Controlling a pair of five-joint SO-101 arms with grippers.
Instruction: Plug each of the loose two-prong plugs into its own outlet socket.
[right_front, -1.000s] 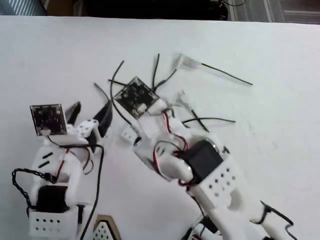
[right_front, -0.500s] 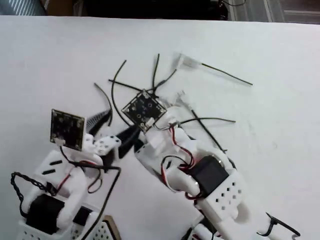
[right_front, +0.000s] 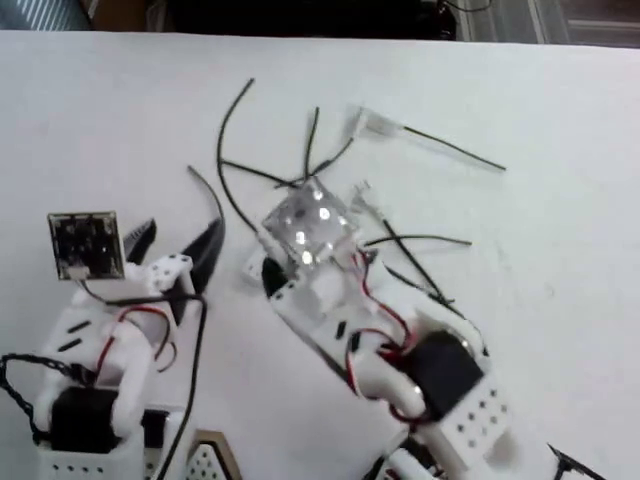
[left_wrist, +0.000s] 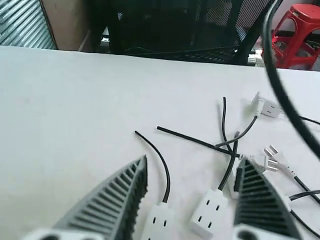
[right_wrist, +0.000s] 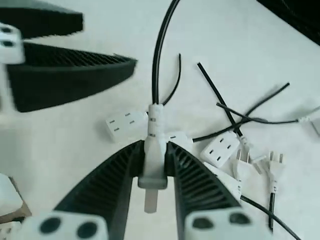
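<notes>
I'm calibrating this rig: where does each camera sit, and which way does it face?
High view: fixed above the table, looking down on left arm and right arm.
Left wrist view: on the left arm, facing past the open left gripper to two sockets.
Right wrist view: on the right arm, facing past the right gripper, shut on a plug.
Shared: high and right wrist views both show the left gripper.

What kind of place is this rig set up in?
Likely an office-style lab or workshop: white worktable, with a black mesh office chair and a red plastic stool behind it.
</notes>
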